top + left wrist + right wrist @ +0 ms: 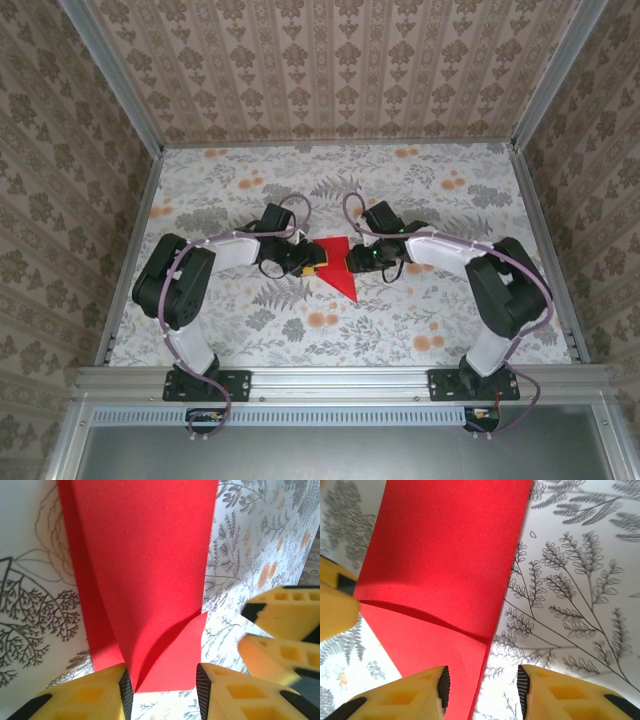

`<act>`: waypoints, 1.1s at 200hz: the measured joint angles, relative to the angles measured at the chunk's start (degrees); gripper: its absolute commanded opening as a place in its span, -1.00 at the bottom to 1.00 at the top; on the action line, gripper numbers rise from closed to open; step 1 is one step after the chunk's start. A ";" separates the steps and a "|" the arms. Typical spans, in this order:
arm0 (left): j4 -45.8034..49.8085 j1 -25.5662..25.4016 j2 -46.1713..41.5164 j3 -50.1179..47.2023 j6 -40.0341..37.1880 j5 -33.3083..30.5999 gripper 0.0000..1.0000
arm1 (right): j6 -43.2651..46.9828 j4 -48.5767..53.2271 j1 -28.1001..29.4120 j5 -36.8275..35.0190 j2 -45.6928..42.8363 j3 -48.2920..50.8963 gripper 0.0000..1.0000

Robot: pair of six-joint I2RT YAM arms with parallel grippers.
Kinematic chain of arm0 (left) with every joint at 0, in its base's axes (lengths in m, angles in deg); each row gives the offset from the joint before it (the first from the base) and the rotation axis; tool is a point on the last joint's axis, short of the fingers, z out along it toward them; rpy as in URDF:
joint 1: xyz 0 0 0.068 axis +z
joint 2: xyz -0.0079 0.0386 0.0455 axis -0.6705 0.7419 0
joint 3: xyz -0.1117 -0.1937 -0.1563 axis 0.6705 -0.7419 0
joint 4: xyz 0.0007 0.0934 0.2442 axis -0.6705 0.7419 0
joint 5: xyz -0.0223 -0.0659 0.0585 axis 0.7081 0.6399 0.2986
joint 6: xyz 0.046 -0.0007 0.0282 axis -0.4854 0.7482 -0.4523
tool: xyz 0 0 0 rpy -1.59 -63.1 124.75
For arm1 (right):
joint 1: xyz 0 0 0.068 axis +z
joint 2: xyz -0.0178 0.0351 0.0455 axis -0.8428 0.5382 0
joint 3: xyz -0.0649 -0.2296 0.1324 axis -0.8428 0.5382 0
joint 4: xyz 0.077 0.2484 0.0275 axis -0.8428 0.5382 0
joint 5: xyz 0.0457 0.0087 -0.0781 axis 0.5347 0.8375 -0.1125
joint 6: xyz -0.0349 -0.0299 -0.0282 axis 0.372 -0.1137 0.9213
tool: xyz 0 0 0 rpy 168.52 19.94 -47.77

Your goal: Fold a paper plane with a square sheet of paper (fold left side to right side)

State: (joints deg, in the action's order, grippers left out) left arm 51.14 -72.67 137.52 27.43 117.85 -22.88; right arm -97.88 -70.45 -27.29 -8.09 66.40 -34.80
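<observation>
Showing two robot arms meeting over a part-folded red paper (340, 277) at the centre of a flower-patterned table (430, 190). From above, the paper is a pointed shape with its tip toward 6 o'clock. The left gripper (162, 680) comes at it from 9 o'clock and the right gripper (482, 677) from 3 o'clock, both close against its edges.

Risk: the left wrist camera shows the top layer bowed up off the layer beneath, not pressed flat. If either gripper closes on that loose hump, or one arm drags sideways, the paper would likely crumple, slide on the table, or take a crooked crease off the centre line.

Left gripper: yellow fingers moderately apart, with the lifted fold and the paper's near edge lying between them, not pinched. Right gripper: fingers likewise apart, with the paper's long edge running between them toward 12 o'clock, one finger over the red and the other over bare table. Whether either gripper touches the paper cannot be told.
</observation>
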 measured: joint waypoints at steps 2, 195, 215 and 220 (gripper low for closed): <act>0.02 -0.07 0.00 0.09 0.07 0.00 -0.25 | -0.02 -0.02 0.00 -0.11 -0.35 0.13 -0.10; 1.99 -0.85 -0.22 3.93 1.44 0.00 -0.60 | 1.64 -2.34 15.30 -15.06 0.94 2.64 -0.29; 2.62 -0.87 -0.22 4.22 1.44 -0.02 -0.56 | 1.90 -2.25 15.30 -15.61 1.44 2.36 -0.41; 2.69 -0.85 -0.22 4.33 1.42 -0.02 -0.55 | 1.88 -2.25 15.30 -15.69 1.60 2.32 -0.46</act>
State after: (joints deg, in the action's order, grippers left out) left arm 53.82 -73.52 137.30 31.76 119.27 -22.90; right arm -96.00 -72.70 -11.99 -23.79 67.99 -32.49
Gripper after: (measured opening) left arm 0.211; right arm 0.317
